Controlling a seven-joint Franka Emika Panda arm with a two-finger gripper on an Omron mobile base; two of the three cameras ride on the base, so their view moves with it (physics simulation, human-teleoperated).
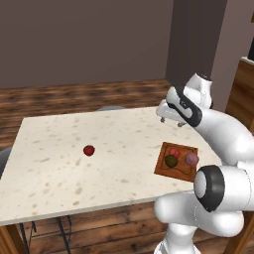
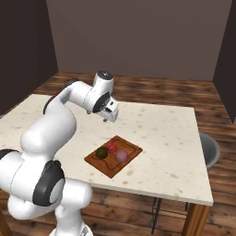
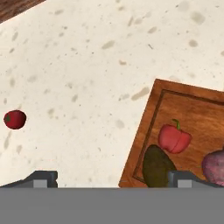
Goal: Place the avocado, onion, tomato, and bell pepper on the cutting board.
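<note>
Three of the four vegetables lie on the cutting board (image 1: 162, 166), which rests flat near the table's (image 1: 59, 173) front edge on the robot's side. On the board the avocado (image 1: 171, 161), the darkest ball, sits beside the bell pepper (image 1: 174, 152), a red lobed piece with a short green stem, and the dull pink-maroon onion (image 1: 191, 158) sits just beside both; the three are bunched close together, inside the darker groove that runs near the rim. From the right base view the same cluster shows with the avocado (image 2: 101, 153) nearest the arm, the bell pepper (image 2: 111, 147) behind it and the onion (image 2: 121, 156) toward the board's (image 2: 108, 168) outer side. One item is off the board: the tomato (image 1: 89, 150), small and bright red, lies alone on the bare speckled tabletop, well apart from the board. In the hand view the tomato (image 3: 15, 119) sits far from the board's corner (image 3: 144, 131). The gripper (image 1: 170, 121) hangs in the air above the table, beyond the board's far edge, its fingertips (image 3: 42, 179) spread wide with nothing between them.
</note>
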